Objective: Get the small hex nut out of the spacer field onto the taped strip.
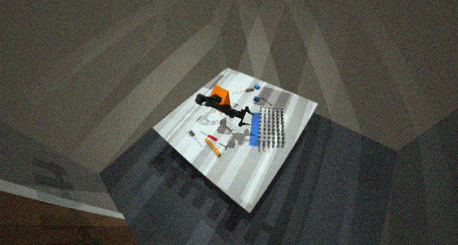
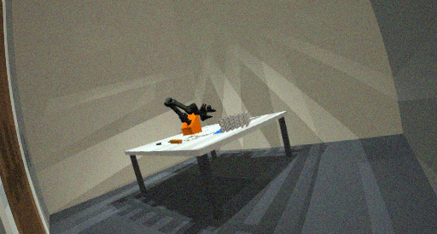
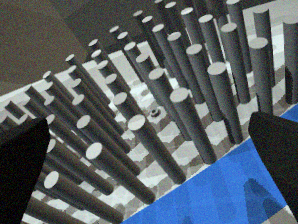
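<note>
A small hex nut (image 3: 155, 112) lies on the table deep between the spacers in the wrist view. The grey standing spacers (image 1: 272, 128) (image 2: 234, 121) (image 3: 159, 151) form a dense field of upright rows. The blue taped strip (image 1: 254, 130) (image 2: 218, 131) (image 3: 210, 185) runs along their front. My gripper (image 1: 250, 119) (image 2: 213, 112) (image 3: 152, 124) is open and empty, above the table by the strip, facing the field. An orange-handled tool (image 1: 213, 147) (image 2: 175, 141) and a red-handled tool (image 1: 212, 138) lie on the table. A brown-handled tool (image 1: 250, 90) lies on the far side.
The arm stands on an orange base (image 1: 220, 95) (image 2: 192, 125). Two blue items (image 1: 257, 87) (image 1: 257, 98) lie near the brown-handled tool, one with a thin shaft reaching towards the spacers. A small dark-ended item (image 1: 191, 133) lies near the red-handled tool.
</note>
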Robot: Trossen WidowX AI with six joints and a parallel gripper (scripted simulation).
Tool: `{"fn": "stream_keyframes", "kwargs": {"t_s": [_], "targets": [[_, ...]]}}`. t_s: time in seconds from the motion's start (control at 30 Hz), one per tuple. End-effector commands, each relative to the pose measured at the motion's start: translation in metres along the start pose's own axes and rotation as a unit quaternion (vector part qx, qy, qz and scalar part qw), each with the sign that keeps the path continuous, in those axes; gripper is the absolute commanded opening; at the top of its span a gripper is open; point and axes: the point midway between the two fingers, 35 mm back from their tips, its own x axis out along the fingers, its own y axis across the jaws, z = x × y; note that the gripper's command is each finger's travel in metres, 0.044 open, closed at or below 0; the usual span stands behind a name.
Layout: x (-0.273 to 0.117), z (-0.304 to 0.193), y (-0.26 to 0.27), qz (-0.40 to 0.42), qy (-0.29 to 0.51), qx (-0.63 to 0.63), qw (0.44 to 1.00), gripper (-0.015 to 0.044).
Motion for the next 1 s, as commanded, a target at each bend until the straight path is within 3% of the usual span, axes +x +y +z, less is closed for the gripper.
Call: {"fn": "stream_keyframes", "kwargs": {"t_s": [0.0, 0.6, 0.8, 0.97], "targets": [[0.007, -0.009, 0.040, 0.045, 0.016, -0.053, 0.997, 0.0440], [0.020, -0.070, 0.191, 0.262, 0.098, -0.327, 0.903, 0.0440], [-0.004, -0.123, 0.268, 0.391, 0.113, -0.534, 0.741, 0.0440], [-0.035, -0.170, 0.330, 0.498, 0.067, -0.680, 0.534, 0.0440]]}}
